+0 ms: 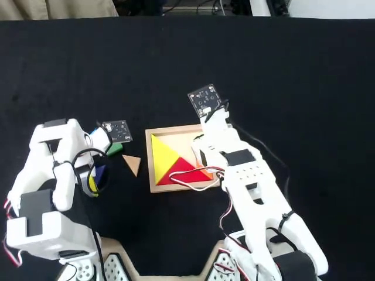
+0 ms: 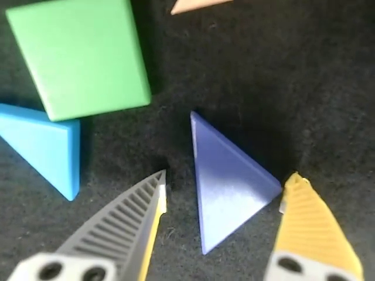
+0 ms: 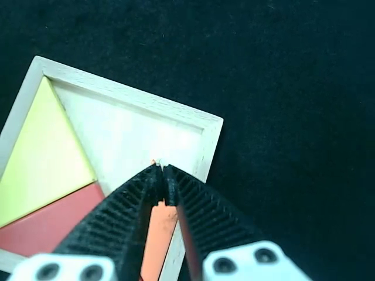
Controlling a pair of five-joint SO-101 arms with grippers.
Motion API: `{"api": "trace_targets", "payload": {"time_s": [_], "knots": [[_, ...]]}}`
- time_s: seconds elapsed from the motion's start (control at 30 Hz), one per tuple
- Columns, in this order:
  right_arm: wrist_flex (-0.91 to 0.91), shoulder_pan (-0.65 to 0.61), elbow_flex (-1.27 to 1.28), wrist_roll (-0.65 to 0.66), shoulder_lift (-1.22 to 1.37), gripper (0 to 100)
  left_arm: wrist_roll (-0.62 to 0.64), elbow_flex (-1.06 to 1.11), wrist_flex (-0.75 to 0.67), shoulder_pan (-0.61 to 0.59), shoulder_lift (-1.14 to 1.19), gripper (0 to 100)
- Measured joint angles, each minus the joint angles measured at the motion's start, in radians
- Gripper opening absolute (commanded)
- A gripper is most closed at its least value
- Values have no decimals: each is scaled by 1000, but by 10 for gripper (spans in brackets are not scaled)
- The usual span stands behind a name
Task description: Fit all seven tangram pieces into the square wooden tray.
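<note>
Tray [image 3: 135, 134] under right jaws, shut above orange piece [image 3: 157, 229] | left jaws astride indigo triangle [image 2: 225, 187]

The tray [image 3: 126, 92] is pale wood, with a yellow triangle [image 1: 164, 153], red triangle [image 1: 187, 174] and orange piece [image 3: 156, 234]. The green piece [image 2: 79, 55], light blue triangle [image 2: 44, 146], violet-blue triangle [image 2: 228, 181] and tan triangle [image 1: 133, 164] are plain against the black cloth [image 1: 293, 70].
</note>
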Motion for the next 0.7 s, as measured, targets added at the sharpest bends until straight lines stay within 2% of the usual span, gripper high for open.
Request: {"api": "trace_targets", "payload": {"time_s": [0.1, 0.4, 0.5, 0.57, 0.7], "knots": [[0, 0, 0, 0, 0, 11, 0, -17, 14, 0, 12, 186], [0, 0, 0, 0, 0, 11, 0, -41, 63, 0, 23, 184], [0, 0, 0, 0, 0, 11, 0, -89, 178, 0, 29, 174], [0, 0, 0, 0, 0, 11, 0, -107, 265, 8, 20, 133], [0, 0, 0, 0, 0, 11, 0, -115, 336, 57, -26, 74]]}}
